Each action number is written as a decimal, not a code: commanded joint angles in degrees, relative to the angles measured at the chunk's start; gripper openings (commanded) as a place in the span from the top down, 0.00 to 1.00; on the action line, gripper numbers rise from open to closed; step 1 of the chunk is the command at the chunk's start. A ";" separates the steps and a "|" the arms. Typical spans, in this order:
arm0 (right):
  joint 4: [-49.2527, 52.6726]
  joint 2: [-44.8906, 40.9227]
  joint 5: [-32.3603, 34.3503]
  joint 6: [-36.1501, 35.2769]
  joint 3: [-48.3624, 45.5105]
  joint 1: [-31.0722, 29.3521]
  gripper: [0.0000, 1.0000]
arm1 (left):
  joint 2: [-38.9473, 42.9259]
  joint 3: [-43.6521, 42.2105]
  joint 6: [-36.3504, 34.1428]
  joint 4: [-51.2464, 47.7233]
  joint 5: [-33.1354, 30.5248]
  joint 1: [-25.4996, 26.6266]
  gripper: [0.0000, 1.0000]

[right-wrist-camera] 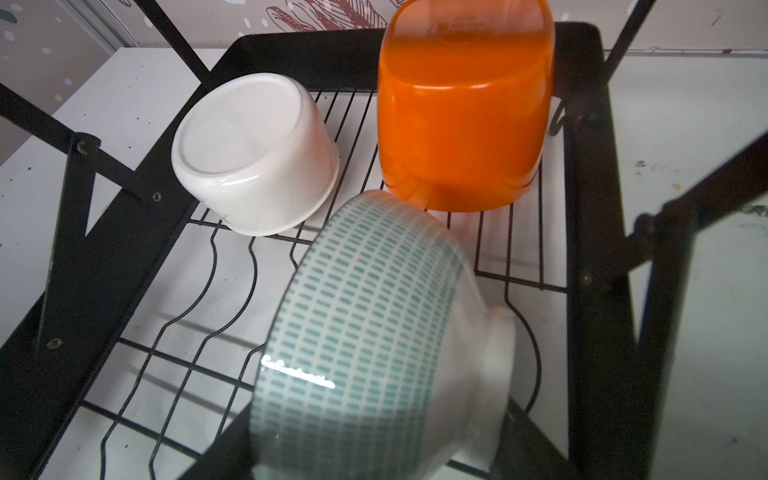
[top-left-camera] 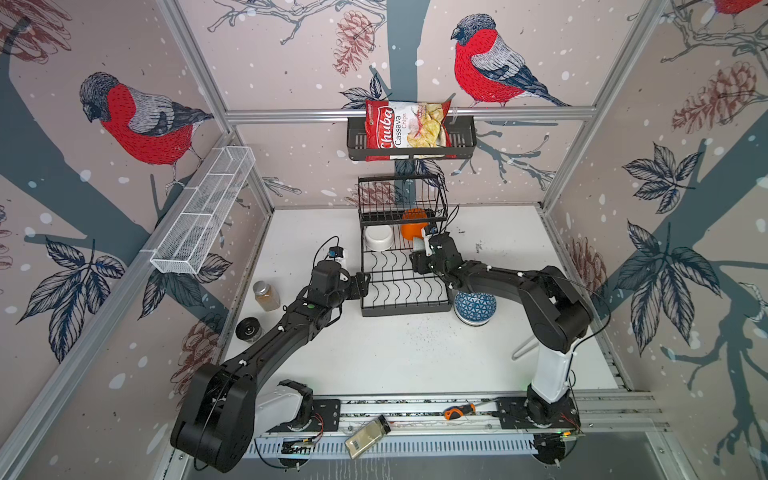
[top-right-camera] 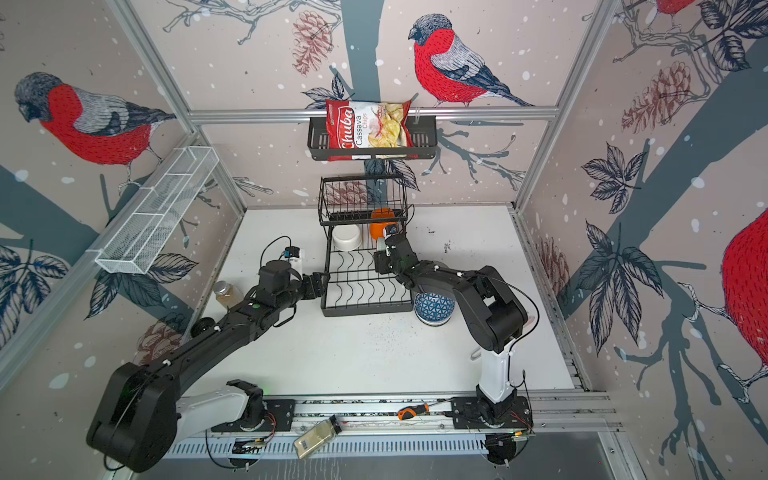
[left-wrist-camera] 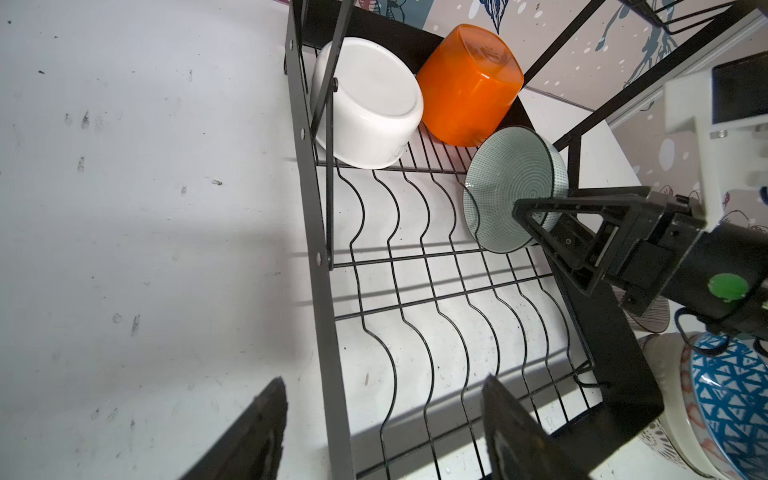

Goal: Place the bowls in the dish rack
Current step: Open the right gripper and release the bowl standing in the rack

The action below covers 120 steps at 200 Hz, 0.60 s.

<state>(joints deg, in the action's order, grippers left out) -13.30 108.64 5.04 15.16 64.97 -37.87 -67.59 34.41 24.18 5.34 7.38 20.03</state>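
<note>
Mint-dashed round ceramic bowl (right-wrist-camera: 365,332) gripped by right tool (left-wrist-camera: 534,226) over wavy wire dish rack (right-wrist-camera: 590,174); left tool (left-wrist-camera: 382,432) open

**Setting.** The scene was a robot laboratory test cell rather than a kitchen: the dish rack (top-left-camera: 405,309) stood on a bare white tabletop (top-left-camera: 395,357) enclosed by an aluminium profile frame (top-left-camera: 291,115) carrying panels (top-left-camera: 291,50) printed with bullfinches and pine cones. In front of the dish rack, a left arm (top-left-camera: 270,345) and a right arm (top-left-camera: 552,316) were bolted to a slotted mounting rail (top-left-camera: 415,417) with exposed wiring (top-left-camera: 319,422), where a screwdriver (top-left-camera: 457,411) lay.
</note>
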 commanded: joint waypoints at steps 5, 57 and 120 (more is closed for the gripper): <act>-1.57 -0.03 0.30 1.25 -0.63 -0.09 0.34 | 0.33 -0.18 -0.10 0.34 -0.17 0.00 0.27; -1.22 0.26 -0.02 1.29 -0.63 -0.10 0.27 | 0.67 -0.23 -0.19 0.13 -0.46 -0.06 0.27; -1.14 -0.07 0.28 1.43 -1.34 -0.19 0.19 | 0.59 -0.10 -0.15 0.13 -0.35 0.01 0.27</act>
<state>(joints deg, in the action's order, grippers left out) -14.28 108.71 5.32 16.45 64.05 -37.87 -67.18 34.24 24.16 5.32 7.33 20.03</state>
